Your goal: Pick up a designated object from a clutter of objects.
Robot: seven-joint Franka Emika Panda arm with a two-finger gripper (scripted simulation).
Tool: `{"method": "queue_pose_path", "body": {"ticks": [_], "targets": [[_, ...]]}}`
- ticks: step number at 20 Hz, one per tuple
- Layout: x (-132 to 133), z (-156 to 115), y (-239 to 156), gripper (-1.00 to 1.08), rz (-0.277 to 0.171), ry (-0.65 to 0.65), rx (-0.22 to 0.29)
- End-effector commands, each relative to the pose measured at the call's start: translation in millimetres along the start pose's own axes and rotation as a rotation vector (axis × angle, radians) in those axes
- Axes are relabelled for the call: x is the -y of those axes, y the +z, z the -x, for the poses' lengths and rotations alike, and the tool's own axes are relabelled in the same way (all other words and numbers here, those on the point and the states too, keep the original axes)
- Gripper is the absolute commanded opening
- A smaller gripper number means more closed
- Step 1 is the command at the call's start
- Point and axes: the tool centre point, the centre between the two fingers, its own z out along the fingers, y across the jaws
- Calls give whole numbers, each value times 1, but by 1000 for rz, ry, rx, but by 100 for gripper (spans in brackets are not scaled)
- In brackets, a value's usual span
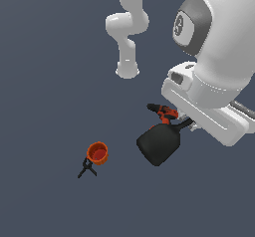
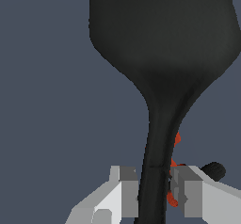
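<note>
The all-black spatula [image 1: 158, 144] shows its broad rounded blade in the exterior view, its thin handle running up under the white hand. In the wrist view the spatula [image 2: 160, 53] fills most of the picture and its handle passes between my two grey fingers. My gripper [image 2: 154, 190] is open around that handle, one finger on each side. In the exterior view the fingertips show below the hand. Just behind the handle lies the red-and-black power drill [image 1: 162, 111], seen as red bits and a black tip past the fingers, the drill [image 2: 212, 170].
A small orange cup [image 1: 97, 153] stands at the exterior view's lower left, with a small black clamp [image 1: 86, 169] touching its near side. The arm's white links and base [image 1: 127, 70] rise behind the drill. The floor is plain dark grey.
</note>
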Motion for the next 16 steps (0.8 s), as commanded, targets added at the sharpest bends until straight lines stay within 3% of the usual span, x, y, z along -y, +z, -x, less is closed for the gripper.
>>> {"method": "queue_pose_path", "body": {"ticks": [1, 8, 16], "targets": [[3, -1, -20, -100, 0, -1, 0], [10, -3, -51, -100, 0, -2, 1], [13, -4, -61, -100, 0, -3, 2]]}}
